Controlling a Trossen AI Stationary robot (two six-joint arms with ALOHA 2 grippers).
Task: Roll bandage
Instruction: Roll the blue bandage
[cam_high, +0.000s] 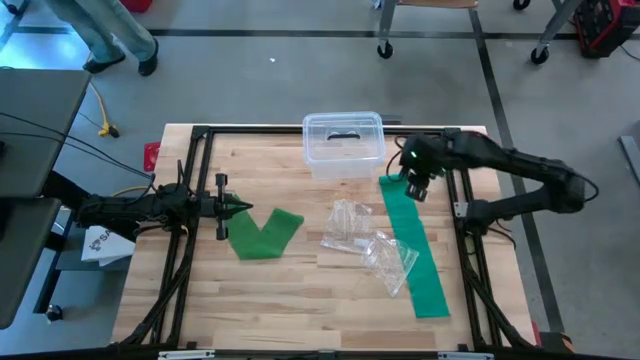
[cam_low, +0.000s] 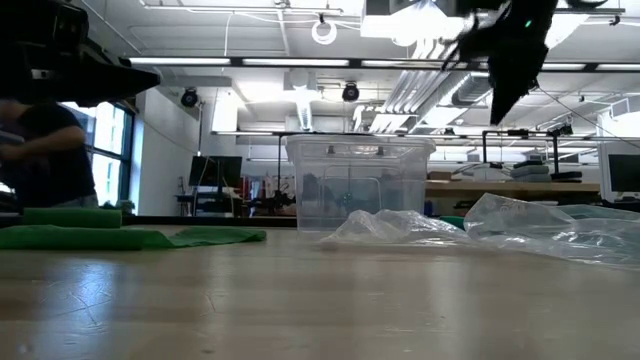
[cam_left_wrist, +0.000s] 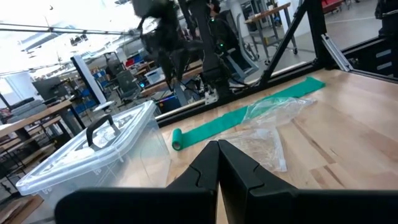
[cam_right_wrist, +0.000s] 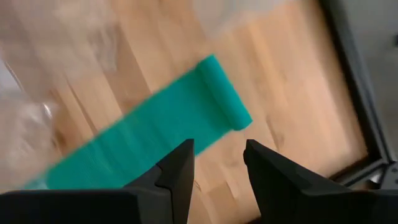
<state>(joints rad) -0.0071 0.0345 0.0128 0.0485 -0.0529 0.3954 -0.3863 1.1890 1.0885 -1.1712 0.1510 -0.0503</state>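
Observation:
A long teal-green bandage (cam_high: 415, 250) lies flat along the table's right side, its far end wound into a small roll (cam_right_wrist: 229, 104). My right gripper (cam_high: 416, 190) hovers open above that rolled end, pointing steeply down, well clear of the table in the low view (cam_low: 512, 75). A second, darker green bandage (cam_high: 265, 235) lies crumpled and folded left of centre. My left gripper (cam_high: 246, 209) is shut and level at the left, its tip just beyond that bandage's far left corner.
A clear lidded plastic box (cam_high: 343, 146) stands at the far middle, close to the roll. Crumpled clear wrappers (cam_high: 372, 245) lie between the two bandages, partly over the teal strip's edge. A black frame rail (cam_high: 462, 200) runs along the right side.

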